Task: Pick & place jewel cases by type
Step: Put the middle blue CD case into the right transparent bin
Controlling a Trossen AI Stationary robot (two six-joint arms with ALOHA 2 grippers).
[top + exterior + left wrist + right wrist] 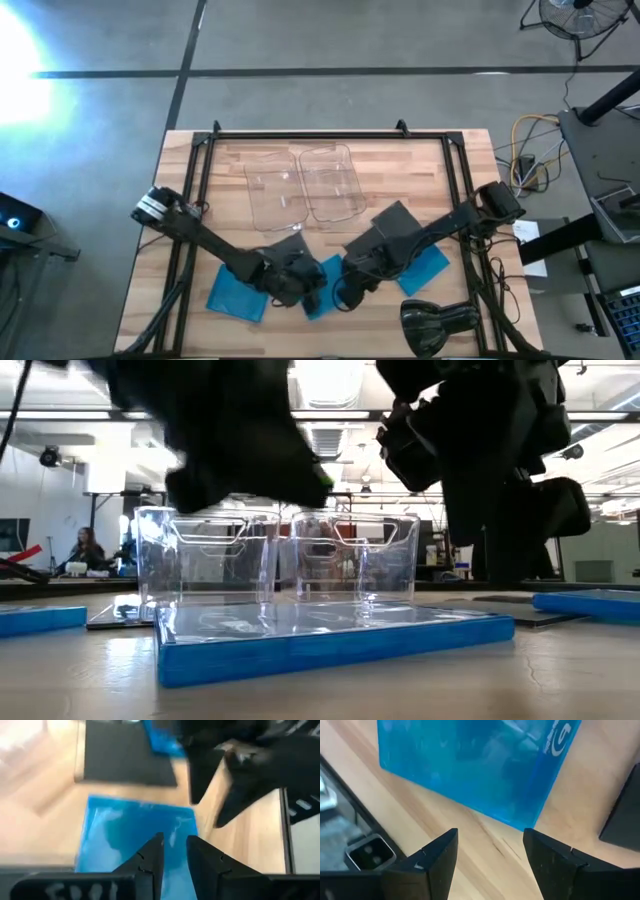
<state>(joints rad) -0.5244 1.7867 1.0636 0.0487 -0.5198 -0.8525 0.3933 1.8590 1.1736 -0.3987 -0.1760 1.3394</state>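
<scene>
Three blue jewel cases lie flat on the wood table: one at the near left, one near the middle, one at the right. One dark case lies beside my left arm, and another lies partly under my right arm. A third dark one lies by my right arm. My left gripper hovers over the middle blue case, open by a narrow gap. My right gripper is half open just beside a blue case, above bare wood.
Two clear plastic trays stand side by side at the table's far middle. A black rounded object sits at the near right corner. Dark frame rails run along the table's sides. The two grippers are close together over the near middle.
</scene>
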